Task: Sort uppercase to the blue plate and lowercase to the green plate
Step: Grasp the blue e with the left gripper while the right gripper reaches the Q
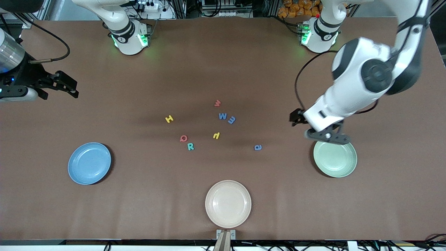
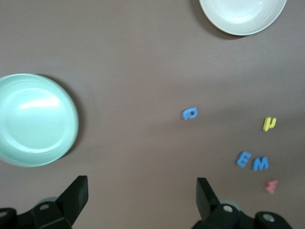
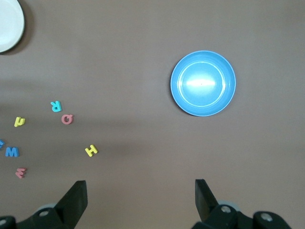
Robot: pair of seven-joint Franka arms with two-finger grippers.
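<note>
Eight foam letters are lying loose mid-bench, none yet sorted: the yellow H [image 1: 169, 119], red Q [image 1: 183, 138] and teal R [image 1: 190, 146] toward the right arm's end, the blue M [image 1: 223, 116], the humped blue letter [image 1: 231, 120], red w [image 1: 217, 103], yellow hooked letter [image 1: 216, 135] and blue a [image 1: 258, 147] toward the left arm's. The left hand [image 1: 327, 136] is hanging high over bare bench, up-bench of the green plate [image 1: 335, 159], fingers spread wide and carrying nothing; the lone blue a looks the cleanest first pick, best taken straight down with the fingers straddling it. The right hand [image 1: 68, 87] is waiting, open and empty, above the bench edge at its own end, up-bench of the blue plate [image 1: 89, 163]. A cream plate [image 1: 228, 204] is sitting at the camera-side edge.
</note>
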